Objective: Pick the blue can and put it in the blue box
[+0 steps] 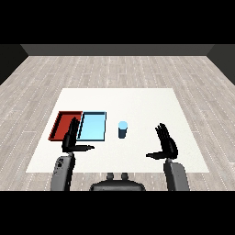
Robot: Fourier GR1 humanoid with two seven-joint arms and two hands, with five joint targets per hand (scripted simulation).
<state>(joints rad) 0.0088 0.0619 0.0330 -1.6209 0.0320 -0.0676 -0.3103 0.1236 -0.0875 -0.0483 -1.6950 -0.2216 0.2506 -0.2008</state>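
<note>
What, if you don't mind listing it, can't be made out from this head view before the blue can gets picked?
- Near right corner of the red tray: hidden behind the left hand.
- Blue tray, near left edge: partly covered by that hand's fingers.
- Blue can: too small to show any label or markings; its far side faces away.
- Right hand: seen edge-on, so its palm surface is not visible.
</note>
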